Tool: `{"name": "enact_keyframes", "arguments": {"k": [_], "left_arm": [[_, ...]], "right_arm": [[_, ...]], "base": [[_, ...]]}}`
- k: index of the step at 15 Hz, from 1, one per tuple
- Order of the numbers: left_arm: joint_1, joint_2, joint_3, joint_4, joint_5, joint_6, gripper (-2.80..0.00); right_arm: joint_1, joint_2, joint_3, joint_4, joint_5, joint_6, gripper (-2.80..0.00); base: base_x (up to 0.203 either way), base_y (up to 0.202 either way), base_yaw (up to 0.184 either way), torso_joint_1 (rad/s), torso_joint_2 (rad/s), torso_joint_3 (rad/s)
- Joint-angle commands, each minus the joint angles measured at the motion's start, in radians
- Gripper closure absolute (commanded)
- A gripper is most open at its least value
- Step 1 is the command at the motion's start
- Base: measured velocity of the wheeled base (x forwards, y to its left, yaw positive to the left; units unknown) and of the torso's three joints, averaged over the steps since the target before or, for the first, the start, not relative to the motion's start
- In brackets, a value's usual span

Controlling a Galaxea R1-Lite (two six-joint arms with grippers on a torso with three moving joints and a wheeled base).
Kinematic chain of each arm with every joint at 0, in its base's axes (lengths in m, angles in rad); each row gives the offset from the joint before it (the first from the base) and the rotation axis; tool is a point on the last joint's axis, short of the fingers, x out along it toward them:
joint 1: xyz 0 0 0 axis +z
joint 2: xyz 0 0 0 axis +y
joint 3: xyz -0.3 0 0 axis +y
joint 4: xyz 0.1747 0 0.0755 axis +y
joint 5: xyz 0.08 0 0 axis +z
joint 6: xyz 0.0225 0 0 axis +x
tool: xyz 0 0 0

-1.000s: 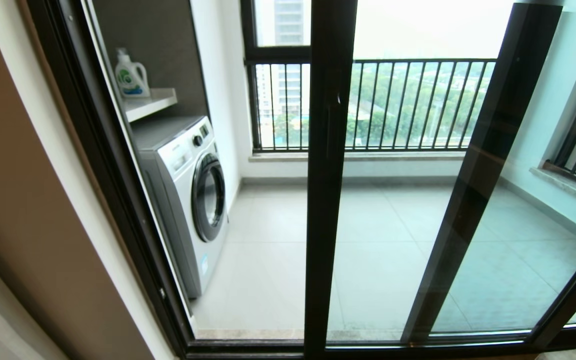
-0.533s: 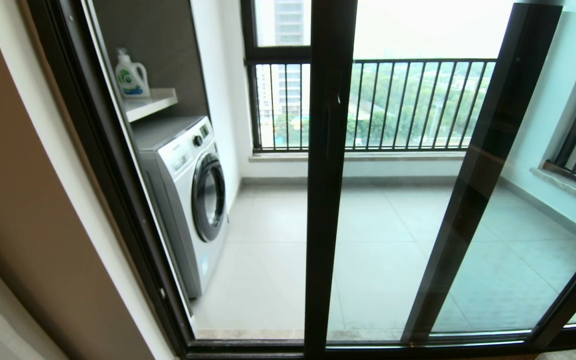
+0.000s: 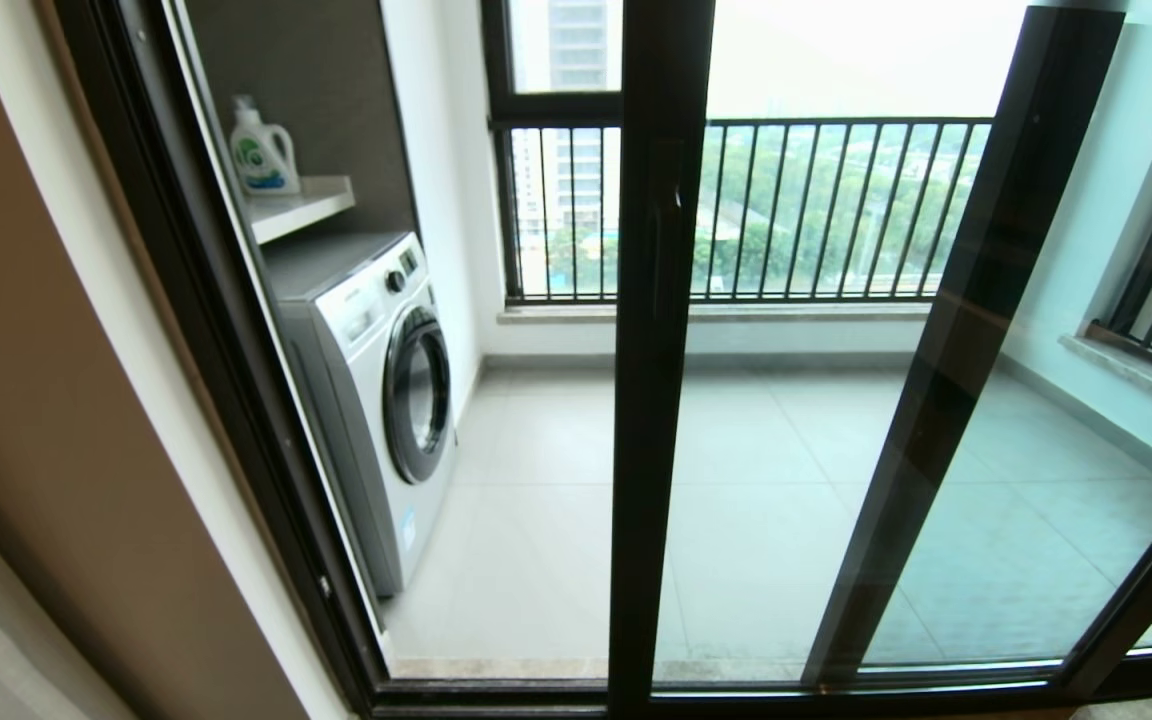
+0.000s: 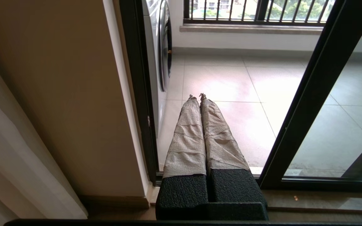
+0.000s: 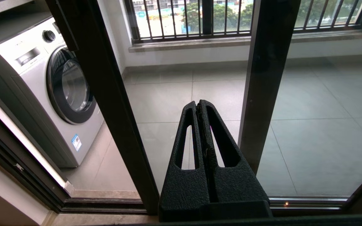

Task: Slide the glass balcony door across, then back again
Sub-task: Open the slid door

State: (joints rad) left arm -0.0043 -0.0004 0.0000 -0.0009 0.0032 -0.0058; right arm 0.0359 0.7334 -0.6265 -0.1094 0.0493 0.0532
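The glass balcony door (image 3: 658, 330) stands partway along its track, its black upright near the middle of the head view with the small black handle (image 3: 675, 205) on it. An open gap lies to the left of that upright. Neither gripper shows in the head view. My left gripper (image 4: 197, 96), its fingers wrapped in beige tape, is shut on nothing and points into the gap, left of the door's upright (image 4: 309, 103). My right gripper (image 5: 198, 105) is shut and empty, facing the glass just right of the upright (image 5: 105, 103) that carries the handle (image 5: 64, 34).
A second black-framed panel (image 3: 966, 350) overlaps the door on the right. On the balcony stand a white washing machine (image 3: 376, 390), a shelf with a detergent bottle (image 3: 261, 150), and the railed window (image 3: 816, 210). A beige wall (image 3: 46, 400) borders the left frame.
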Motion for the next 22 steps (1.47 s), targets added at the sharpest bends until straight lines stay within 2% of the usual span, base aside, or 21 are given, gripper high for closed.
{"name": "enact_keyframes", "arguments": {"k": [1, 5, 7, 12, 15, 16, 19, 22], "left_arm": [[0.0, 0.002, 0.0, -0.001, 0.0, -0.001, 0.0], [0.0, 0.002, 0.0, -0.001, 0.0, -0.002, 0.0], [0.0, 0.003, 0.0, -0.001, 0.0, -0.001, 0.0], [0.001, 0.003, 0.0, -0.001, 0.0, -0.001, 0.0], [0.0, 0.002, 0.0, -0.001, 0.0, -0.002, 0.0], [0.001, 0.003, 0.0, -0.001, 0.0, -0.001, 0.0], [0.001, 0.002, 0.0, -0.001, 0.0, 0.0, 0.0], [0.001, 0.002, 0.0, -0.001, 0.0, -0.002, 0.0]], "right_arm": [[0.005, 0.358, -0.115, -0.07, 0.018, -0.005, 0.0], [0.013, 0.662, -0.309, -0.185, 0.073, -0.012, 0.0], [0.05, 0.763, -0.4, -0.207, 0.091, -0.016, 0.0], [0.259, 0.834, -0.598, -0.259, 0.071, -0.038, 0.0], [0.422, 0.855, -0.653, -0.261, 0.017, -0.048, 0.0], [0.45, 0.879, -0.67, -0.264, 0.006, -0.053, 0.0], [0.468, 0.974, -0.727, -0.267, 0.002, -0.048, 0.0], [0.469, 1.103, -0.858, -0.273, -0.002, -0.016, 0.0]], "base": [[0.0, 0.0, 0.0, 0.0, 0.0, 0.0], [0.0, 0.0, 0.0, 0.0, 0.0, 0.0], [0.0, 0.0, 0.0, 0.0, 0.0, 0.0], [0.0, 0.0, 0.0, 0.0, 0.0, 0.0], [0.0, 0.0, 0.0, 0.0, 0.0, 0.0], [0.0, 0.0, 0.0, 0.0, 0.0, 0.0], [0.0, 0.0, 0.0, 0.0, 0.0, 0.0], [0.0, 0.0, 0.0, 0.0, 0.0, 0.0]]}}
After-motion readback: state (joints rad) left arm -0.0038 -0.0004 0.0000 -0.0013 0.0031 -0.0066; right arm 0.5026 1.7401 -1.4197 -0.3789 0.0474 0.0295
